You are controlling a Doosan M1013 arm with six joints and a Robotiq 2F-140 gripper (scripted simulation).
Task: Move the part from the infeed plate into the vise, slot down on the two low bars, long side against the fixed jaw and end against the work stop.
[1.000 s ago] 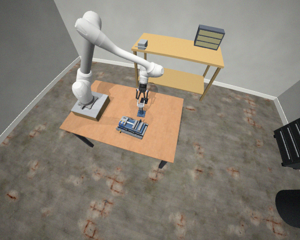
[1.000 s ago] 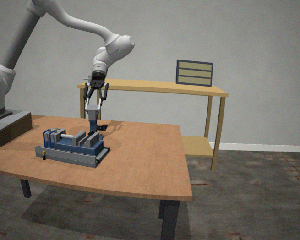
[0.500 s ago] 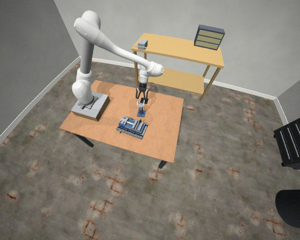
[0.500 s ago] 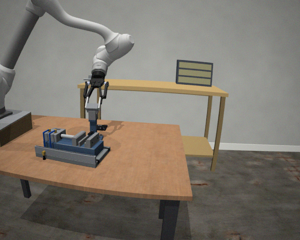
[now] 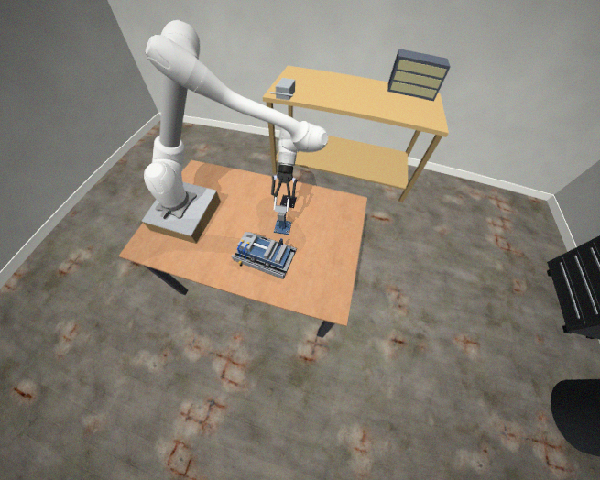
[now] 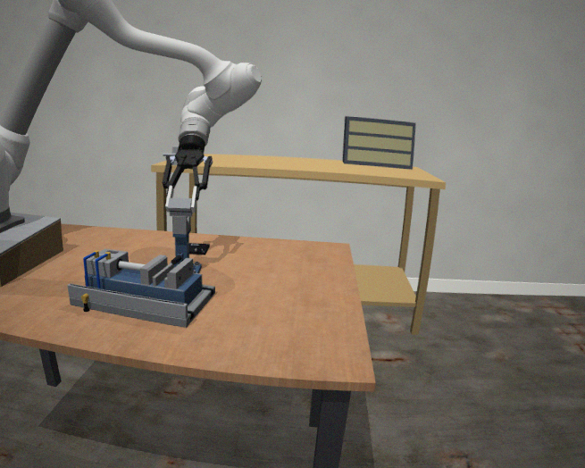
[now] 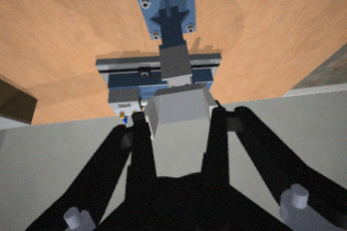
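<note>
My gripper points down and is shut on the part, a light grey block, which shows between the black fingers in the wrist view. The part hangs right over a stand with a grey top on a dark blue post and a blue screwed base; I cannot tell whether they touch. The vise stands in front of the stand on the wooden table, jaws apart, with the air cylinder's rod on its left. In the overhead view the gripper is behind the vise. The part's slot is hidden.
A small black piece lies on the table right of the stand. The arm's base block sits at the table's left. Behind stands a wooden shelf table with a drawer box and a small grey box.
</note>
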